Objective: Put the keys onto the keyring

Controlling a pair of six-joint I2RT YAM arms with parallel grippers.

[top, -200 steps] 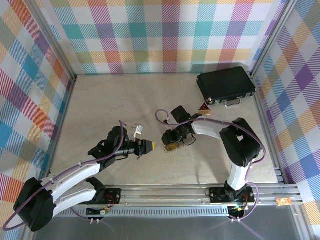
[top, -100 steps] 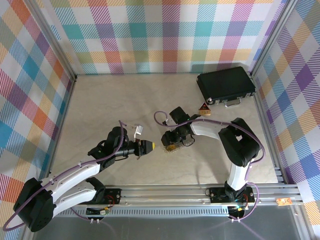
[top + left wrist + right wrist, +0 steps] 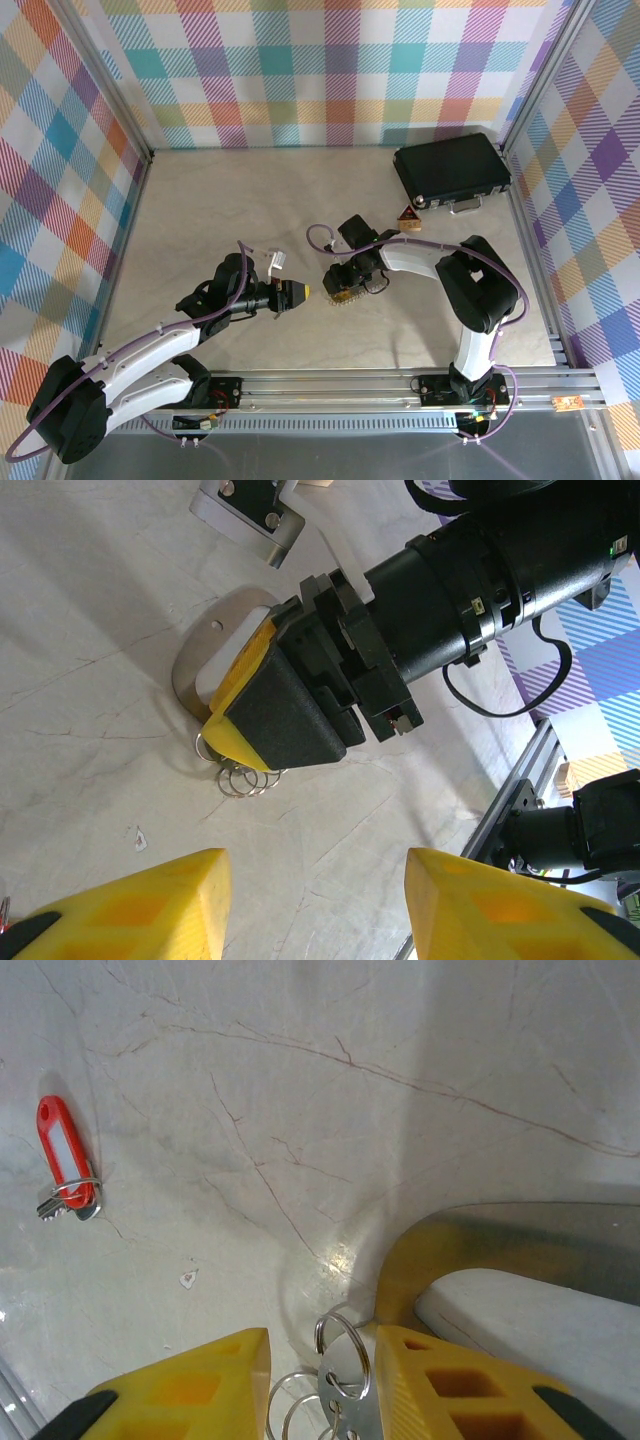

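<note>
Presently: right pincer (image 3: pixel 322 1355) open around keyring (image 3: pixel 190 658) at its ringed edge; key (image 3: pixel 65 1155) lying ahead-left of it, well apart. Left pincer (image 3: pixel 315 900) spread, near keyring.

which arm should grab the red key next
Left, likely. The left claw is open and empty, while the right claw is down on the keyring, small rings between its fingers. The red key lies free on the table.
</note>
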